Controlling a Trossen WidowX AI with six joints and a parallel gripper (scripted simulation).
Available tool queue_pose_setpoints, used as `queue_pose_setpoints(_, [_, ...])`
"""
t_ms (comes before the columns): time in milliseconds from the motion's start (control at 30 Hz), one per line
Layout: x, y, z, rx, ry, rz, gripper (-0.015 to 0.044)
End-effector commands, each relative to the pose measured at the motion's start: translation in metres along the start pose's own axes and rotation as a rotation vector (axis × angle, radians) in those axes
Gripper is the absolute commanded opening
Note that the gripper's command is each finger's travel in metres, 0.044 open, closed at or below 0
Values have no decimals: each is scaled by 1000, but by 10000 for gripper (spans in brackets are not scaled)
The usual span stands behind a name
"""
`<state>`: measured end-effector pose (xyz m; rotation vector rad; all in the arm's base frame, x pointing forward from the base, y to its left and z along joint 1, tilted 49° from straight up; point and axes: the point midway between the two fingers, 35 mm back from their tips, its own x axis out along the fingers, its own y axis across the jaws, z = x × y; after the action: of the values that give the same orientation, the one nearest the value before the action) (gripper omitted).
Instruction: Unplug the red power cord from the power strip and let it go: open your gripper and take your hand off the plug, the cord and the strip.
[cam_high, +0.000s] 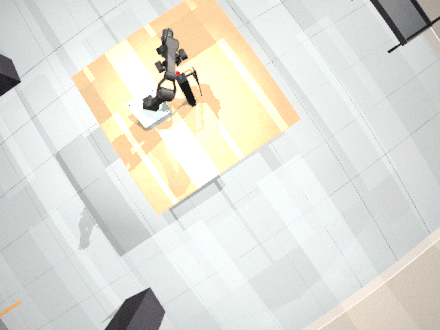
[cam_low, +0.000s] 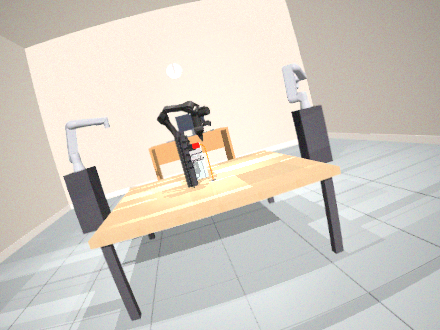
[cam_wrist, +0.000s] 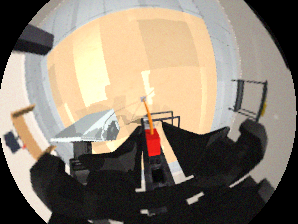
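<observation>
You are looking at a wooden table (cam_high: 250, 107) (cam_low: 290, 172) (cam_wrist: 175, 55), with the dark robot arm (cam_high: 171, 50) (cam_low: 175, 107) reaching up from a pale block (cam_high: 150, 121) (cam_wrist: 90, 127) and bending over toward the power strip. Beside that block, the black power strip (cam_high: 188, 91) (cam_low: 186, 160) (cam_wrist: 158, 174) stands on end, tall and narrow. A thin dark frame (cam_high: 195, 75) (cam_wrist: 172, 113) is just beside it.

Your gripper (cam_high: 170, 64) (cam_low: 201, 137) (cam_wrist: 150, 125) points down near the strip's upper end. Its two fingers are partly spread, with the red plug between them. In your wrist view, their tips appear on either side of the cord's line; you cannot tell whether either one touches it.

The orange-looking cord (cam_low: 210, 164) (cam_wrist: 149, 115) runs from the plug down toward the tabletop. Smallest is the red plug (cam_high: 177, 73) (cam_low: 195, 146) (cam_wrist: 153, 142), at the strip's upper end; how deeply it is seated, you cannot tell.
</observation>
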<state>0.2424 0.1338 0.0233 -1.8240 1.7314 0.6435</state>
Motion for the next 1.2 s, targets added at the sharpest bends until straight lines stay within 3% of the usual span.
queue_pose_setpoints(0, [0,-1,-7,5,6,-1,160])
queue_pose_setpoints(1167, [11,-1,-40,5,9,-1,160])
